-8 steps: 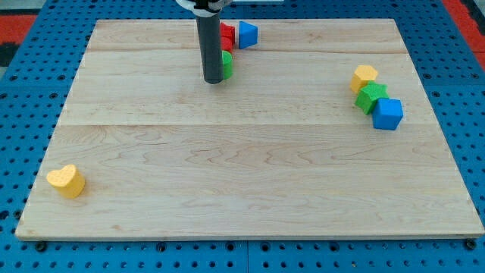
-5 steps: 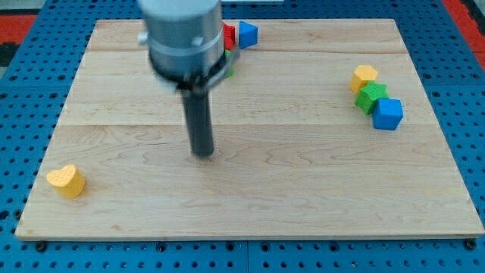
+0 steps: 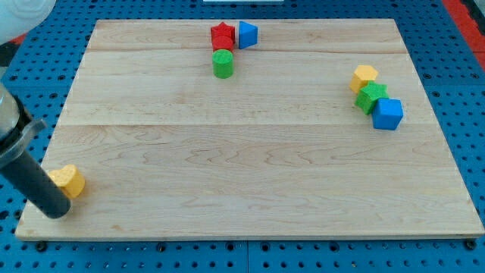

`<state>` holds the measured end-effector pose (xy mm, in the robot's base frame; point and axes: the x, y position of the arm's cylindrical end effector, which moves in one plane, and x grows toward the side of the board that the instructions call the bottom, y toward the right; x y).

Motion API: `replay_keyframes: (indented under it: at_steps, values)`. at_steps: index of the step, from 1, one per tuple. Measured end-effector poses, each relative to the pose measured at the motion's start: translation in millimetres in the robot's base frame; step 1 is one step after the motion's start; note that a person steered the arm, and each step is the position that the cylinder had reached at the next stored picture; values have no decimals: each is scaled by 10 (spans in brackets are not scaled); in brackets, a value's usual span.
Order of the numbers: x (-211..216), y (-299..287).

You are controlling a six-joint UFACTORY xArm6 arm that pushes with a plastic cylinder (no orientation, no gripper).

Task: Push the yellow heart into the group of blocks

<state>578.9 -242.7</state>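
Note:
The yellow heart (image 3: 70, 181) lies near the board's bottom left corner. My tip (image 3: 54, 213) is at the heart's lower left, touching or nearly touching it; the rod hides the heart's left edge. A red star (image 3: 222, 35), a blue block (image 3: 247, 34) and a green cylinder (image 3: 223, 64) sit together at the top centre. A yellow block (image 3: 364, 77), a green block (image 3: 371, 97) and a blue cube (image 3: 388, 114) form a close row at the right.
The wooden board (image 3: 250, 152) lies on a blue pegboard table. My tip stands close to the board's left and bottom edges.
My tip has swept from the top-centre blocks across the board down to the bottom left, ending beside the yellow heart. No block has visibly moved.

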Motion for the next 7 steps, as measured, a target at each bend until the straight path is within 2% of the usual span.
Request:
replay_keyframes:
  at_steps: [5,7]
  values:
    - [-1517,-193]
    - [-1598,-155]
